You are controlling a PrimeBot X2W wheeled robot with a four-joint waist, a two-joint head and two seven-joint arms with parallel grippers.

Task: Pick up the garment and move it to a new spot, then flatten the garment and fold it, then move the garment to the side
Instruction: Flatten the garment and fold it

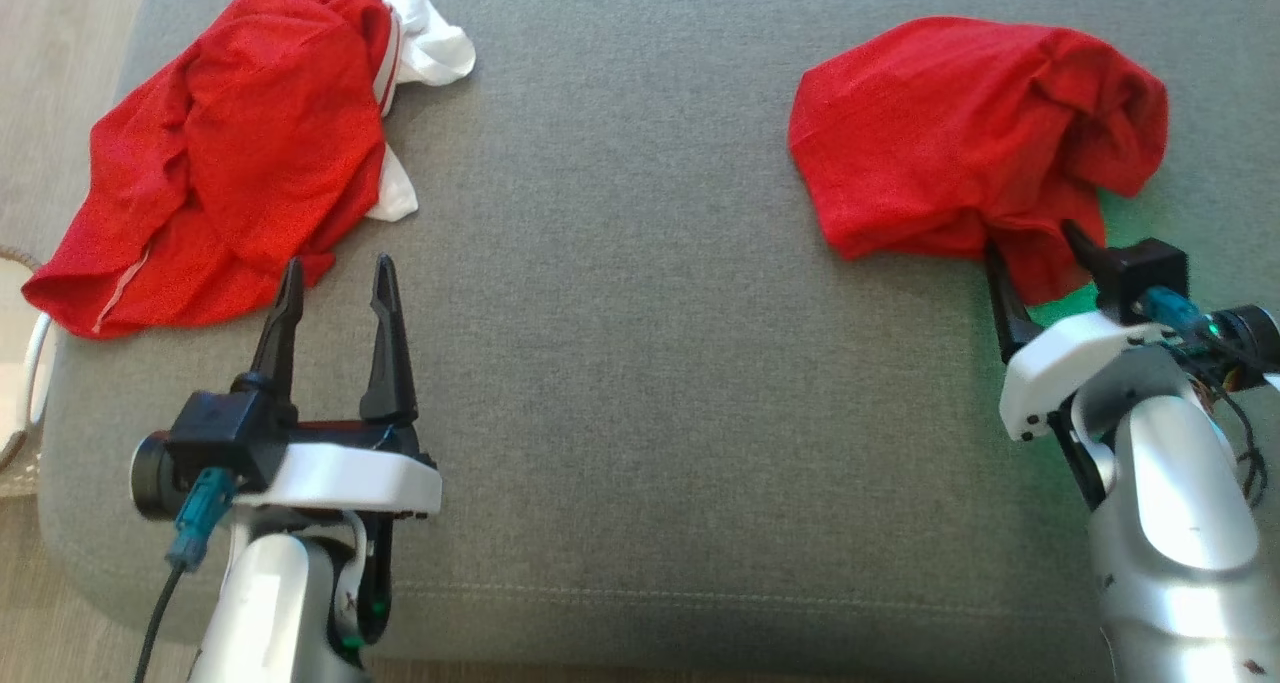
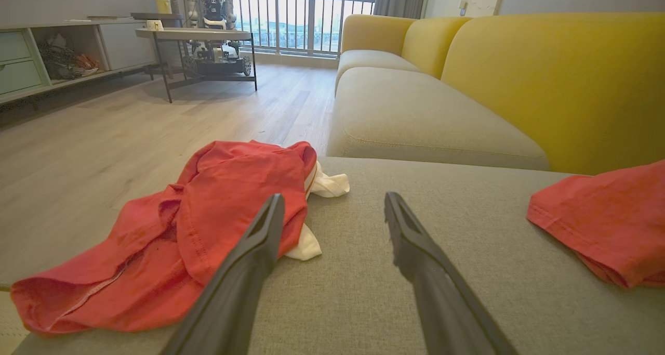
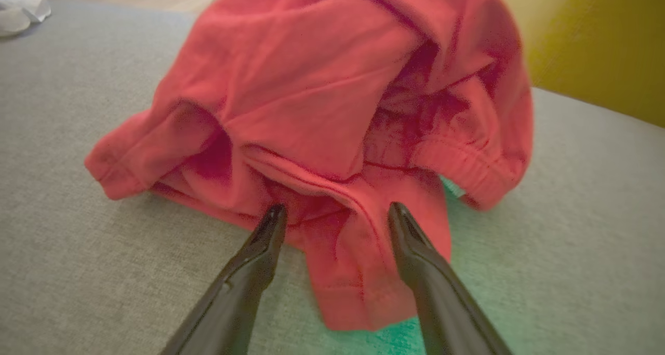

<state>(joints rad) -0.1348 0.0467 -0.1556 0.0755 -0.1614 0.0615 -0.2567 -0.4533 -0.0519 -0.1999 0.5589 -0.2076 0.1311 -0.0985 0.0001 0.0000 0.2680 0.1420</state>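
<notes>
left fingers (image 1: 388, 353) apart, at near edge of red-white garment (image 1: 220, 153) | right fingers (image 1: 1003, 303) apart, straddling hem of red garment (image 1: 975, 133) | open cushion (image 1: 620, 363) between

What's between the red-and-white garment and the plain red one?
Bare grey cushion, per the head view, from the red-and-white garment to the plain red garment; the open left gripper stands near the former.

Before me lies a wide, flat grey fabric cushion (image 1: 640, 363) with a stitched seam along its near edge. Two things rest on it, well apart. On my left, a crumpled red-and-white garment (image 1: 230, 153) reaches the cushion's left edge. On my right sits a bunched red garment (image 1: 960, 133), one flap trailing toward me.
</notes>
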